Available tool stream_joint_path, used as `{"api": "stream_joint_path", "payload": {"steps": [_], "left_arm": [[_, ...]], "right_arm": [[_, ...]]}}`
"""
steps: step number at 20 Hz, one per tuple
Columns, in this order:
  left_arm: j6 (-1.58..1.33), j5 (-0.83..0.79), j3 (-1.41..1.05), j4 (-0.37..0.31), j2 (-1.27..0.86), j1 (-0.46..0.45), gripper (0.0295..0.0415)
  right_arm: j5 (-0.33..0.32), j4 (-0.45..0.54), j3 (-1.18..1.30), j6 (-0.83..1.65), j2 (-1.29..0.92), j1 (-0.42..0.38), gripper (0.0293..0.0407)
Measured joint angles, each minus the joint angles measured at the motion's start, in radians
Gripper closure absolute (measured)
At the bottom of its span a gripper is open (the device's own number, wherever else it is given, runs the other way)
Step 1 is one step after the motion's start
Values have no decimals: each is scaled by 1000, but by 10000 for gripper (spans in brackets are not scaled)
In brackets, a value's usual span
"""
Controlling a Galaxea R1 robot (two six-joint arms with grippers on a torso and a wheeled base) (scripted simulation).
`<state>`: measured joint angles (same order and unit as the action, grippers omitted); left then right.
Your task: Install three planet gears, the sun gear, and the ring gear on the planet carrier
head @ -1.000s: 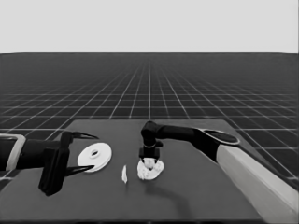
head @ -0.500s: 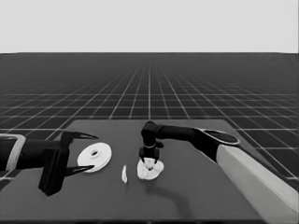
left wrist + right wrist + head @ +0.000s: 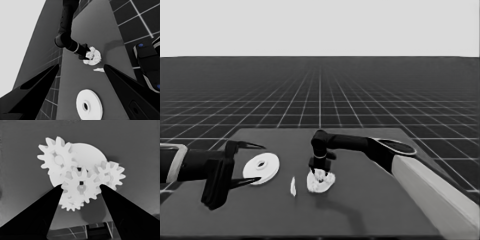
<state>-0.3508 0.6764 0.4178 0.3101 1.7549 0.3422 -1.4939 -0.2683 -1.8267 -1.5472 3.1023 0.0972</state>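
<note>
The smaller round part (image 3: 87, 152) lies mid-table under my right gripper (image 3: 320, 172). Three small gears sit on it: one (image 3: 57, 158), another (image 3: 110, 175), and a third (image 3: 72, 206) half hidden. My right gripper (image 3: 81, 186) is shut on a fourth gear (image 3: 81, 191), holding it just over the part's middle among the others. The larger round part (image 3: 255, 170) lies flat at the table's left, beneath my waiting, open left gripper (image 3: 261, 163), not held. The left wrist view shows it (image 3: 95, 100) between that gripper's wedges.
A thin white piece (image 3: 293, 186) lies between the two round parts, close to the smaller one. The right arm's pale forearm (image 3: 430, 190) crosses the table's right side. Dark machinery with blue lights (image 3: 147, 62) stands past the table's edge.
My right gripper has sunk slightly toward the smaller round part with the gear in it. The left arm and the larger round part have not moved.
</note>
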Motion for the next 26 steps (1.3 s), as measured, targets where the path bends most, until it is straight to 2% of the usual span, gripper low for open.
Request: {"api": "stream_joint_path", "payload": {"steps": [26], "left_arm": [[0, 0, 0, 0, 0, 0, 326]], "right_arm": [[0, 0, 0, -272, 1, 1, 391]]}}
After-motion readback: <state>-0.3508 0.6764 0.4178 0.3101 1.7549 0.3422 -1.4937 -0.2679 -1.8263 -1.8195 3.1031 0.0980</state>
